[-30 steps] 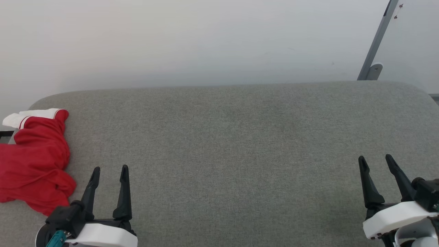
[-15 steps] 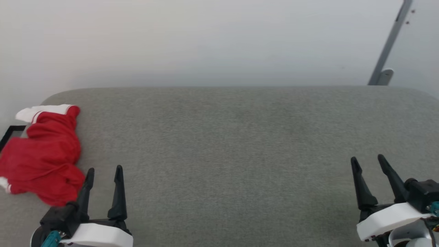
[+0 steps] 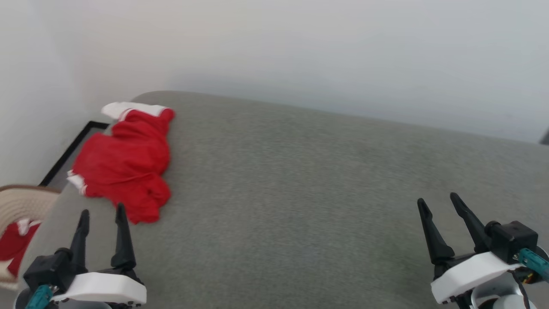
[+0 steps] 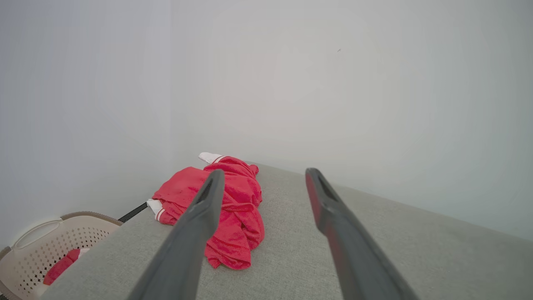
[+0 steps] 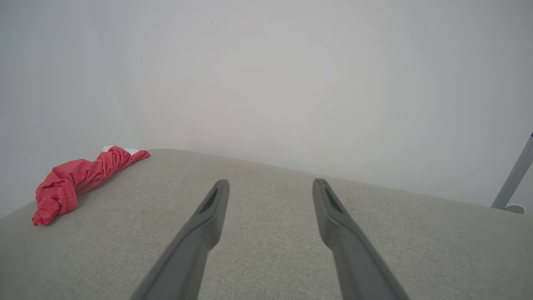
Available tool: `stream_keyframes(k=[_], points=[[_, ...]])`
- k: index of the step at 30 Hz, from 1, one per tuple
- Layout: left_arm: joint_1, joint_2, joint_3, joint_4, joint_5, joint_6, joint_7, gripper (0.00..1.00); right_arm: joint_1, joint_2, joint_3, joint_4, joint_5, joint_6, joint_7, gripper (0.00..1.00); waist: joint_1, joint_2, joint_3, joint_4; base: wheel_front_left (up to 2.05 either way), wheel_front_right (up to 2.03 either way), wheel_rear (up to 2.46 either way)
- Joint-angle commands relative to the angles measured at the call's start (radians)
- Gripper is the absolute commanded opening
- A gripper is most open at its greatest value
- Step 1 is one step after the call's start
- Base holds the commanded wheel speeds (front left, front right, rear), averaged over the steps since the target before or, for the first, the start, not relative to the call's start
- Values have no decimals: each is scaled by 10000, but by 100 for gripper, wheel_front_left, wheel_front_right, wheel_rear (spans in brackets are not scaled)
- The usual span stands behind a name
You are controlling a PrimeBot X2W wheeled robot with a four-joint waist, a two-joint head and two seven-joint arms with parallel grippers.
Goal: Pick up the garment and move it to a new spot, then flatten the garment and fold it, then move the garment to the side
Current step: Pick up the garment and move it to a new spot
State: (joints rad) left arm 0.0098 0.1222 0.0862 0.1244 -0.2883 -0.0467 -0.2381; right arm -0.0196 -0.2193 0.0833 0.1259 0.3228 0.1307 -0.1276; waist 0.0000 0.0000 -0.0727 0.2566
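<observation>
The garment (image 3: 126, 163) is a crumpled red shirt with white striped bands, lying at the far left end of the grey cushioned surface (image 3: 300, 184). It also appears as the garment (image 4: 233, 204) in the left wrist view and the garment (image 5: 79, 177) in the right wrist view. My left gripper (image 3: 102, 212) is open and empty, just short of the shirt's near edge. At the lower right, far from the shirt, my right gripper (image 3: 437, 201) hangs open with nothing in it.
A beige perforated basket (image 3: 19, 204) with red cloth inside stands on the floor left of the surface, also seen as the basket (image 4: 50, 246). A pale wall rises behind. A grey metal pole (image 5: 514, 177) stands at the right.
The head camera has swung left, so the whole picture shifted right and tilted, bringing the basket into sight. Both grippers keep their open stance; the garment lies as before.
</observation>
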Motion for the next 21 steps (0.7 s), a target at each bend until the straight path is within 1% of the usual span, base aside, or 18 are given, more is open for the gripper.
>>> stream_keyframes(k=[1, 5, 10, 15, 21], points=[[18, 33, 53, -42, -26, 42, 30, 100, -117, -7, 49, -64, 28, 0, 1, 100, 0, 0, -36, 515, 0, 0, 0], [34, 88, 131, -102, -93, 153, 75, 100, -219, -40, 277, -97, 111, 0, 73, 100, 0, 0, -46, 1086, 0, 0, 0], [130, 78, 144, -166, -126, 265, 99, 100, -349, -45, 565, -164, 210, 0, 116, 100, 0, 0, -43, 1609, 0, 0, 0], [144, 24, 138, -208, -193, 369, 89, 100, -412, -26, 615, -211, 279, -1, 163, 100, 0, 0, -14, 1979, 0, 0, 0], [-86, -59, 214, 40, -484, 368, 40, 100, -302, -89, 434, -368, 272, -1, 190, 100, 0, 0, 95, 2257, 0, 0, 0]])
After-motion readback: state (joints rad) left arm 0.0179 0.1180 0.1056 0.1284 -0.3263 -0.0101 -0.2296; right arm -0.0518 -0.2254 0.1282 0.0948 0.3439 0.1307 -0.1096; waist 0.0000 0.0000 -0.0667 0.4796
